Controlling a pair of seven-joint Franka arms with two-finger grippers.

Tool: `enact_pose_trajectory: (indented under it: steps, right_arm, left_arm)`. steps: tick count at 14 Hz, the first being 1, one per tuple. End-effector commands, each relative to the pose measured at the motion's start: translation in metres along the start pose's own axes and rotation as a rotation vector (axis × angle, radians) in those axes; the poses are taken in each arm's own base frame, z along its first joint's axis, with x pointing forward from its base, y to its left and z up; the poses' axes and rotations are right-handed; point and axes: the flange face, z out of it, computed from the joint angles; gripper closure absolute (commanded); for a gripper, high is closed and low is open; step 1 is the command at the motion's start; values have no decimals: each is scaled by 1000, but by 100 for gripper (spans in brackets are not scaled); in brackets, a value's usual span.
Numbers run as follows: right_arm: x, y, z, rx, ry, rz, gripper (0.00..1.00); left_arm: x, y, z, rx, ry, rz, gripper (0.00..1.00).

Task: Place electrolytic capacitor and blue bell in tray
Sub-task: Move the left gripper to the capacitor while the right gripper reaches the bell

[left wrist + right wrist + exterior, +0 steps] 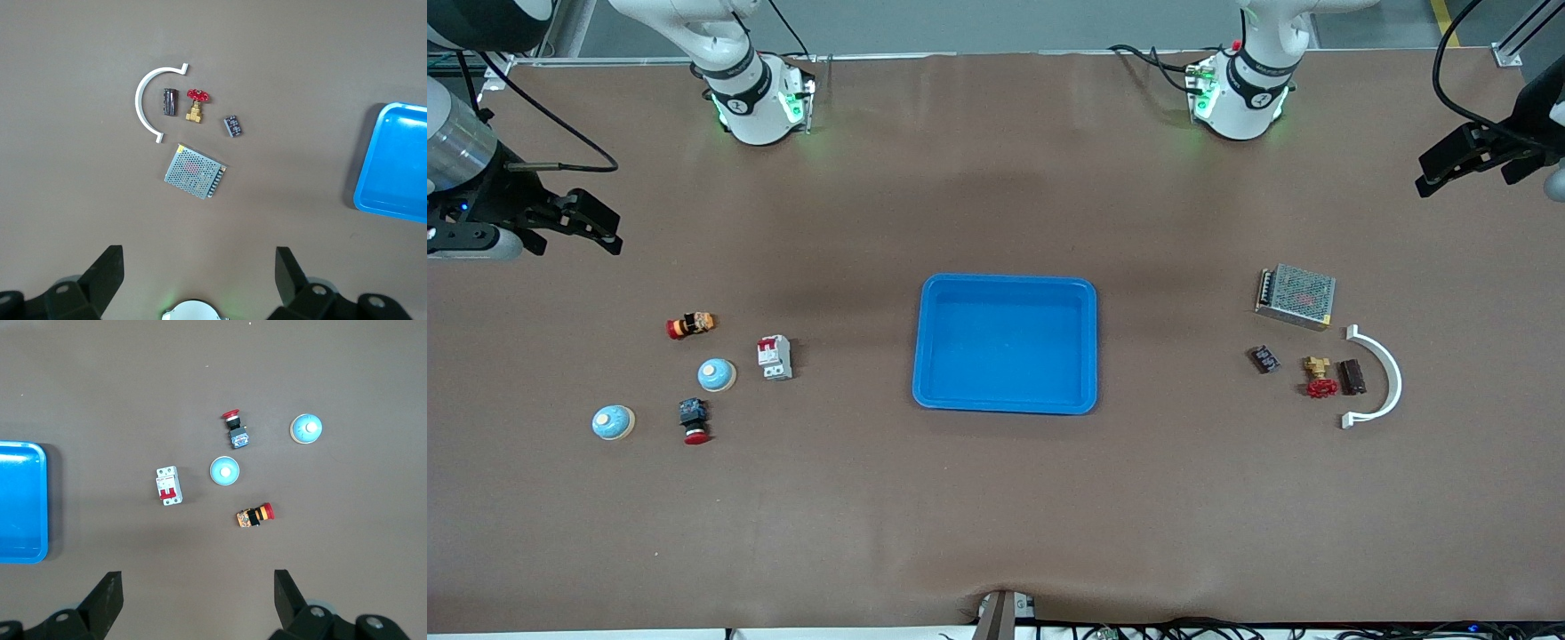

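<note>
At mid-table you see the shallow bright-blue plastic tray (1005, 344) empty; left gripper (1467, 160) and right gripper (578, 222) hover spread wide at the table's ends.

A matte brown, paper-like table covering (996, 498) fills nearly the whole scene, softly and evenly lit, with faint darker shadow patches toward its middle. A pale grey floor strip (996, 27) runs along its upper edge. Black cables (1227, 629) trail along the white lower edge.
</note>
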Motion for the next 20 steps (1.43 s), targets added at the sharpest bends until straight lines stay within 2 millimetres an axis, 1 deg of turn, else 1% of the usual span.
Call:
enact_pose_trajectory:
  steps: [1, 5, 6, 8, 9, 11, 13, 16, 20]
  right_arm:
    - [4, -4, -3, 14, 3, -10, 0]
    - [4, -4, -3, 14, 3, -10, 0]
    - [4, -4, -3, 14, 3, -10, 0]
    - [6, -4, 1, 15, -5, -10, 0]
    - [7, -2, 3, 15, -5, -7, 0]
    - [14, 2, 13, 15, -11, -2, 0]
    - [24, 10, 30, 19, -18, -70, 0]
    - [42, 39, 57, 52, -12, -99, 0]
    - [72, 88, 96, 72, -24, -171, 0]
  left_arm:
    - [-1, -1, -2, -5, -11, 8, 0]
    - [4, -5, 2, 1, -18, -2, 0]
    - [10, -5, 11, 4, -34, -1, 0]
    - [16, -4, 25, 6, -59, 2, 0]
    - [23, -1, 38, 9, -82, 4, 0]
    - [33, 2, 64, 15, -112, -6, 0]
    - [38, 3, 97, 12, -101, -6, 0]
    - [42, 8, 140, 11, -83, -45, 0]
    - [38, 21, 211, 1, -35, -111, 0]
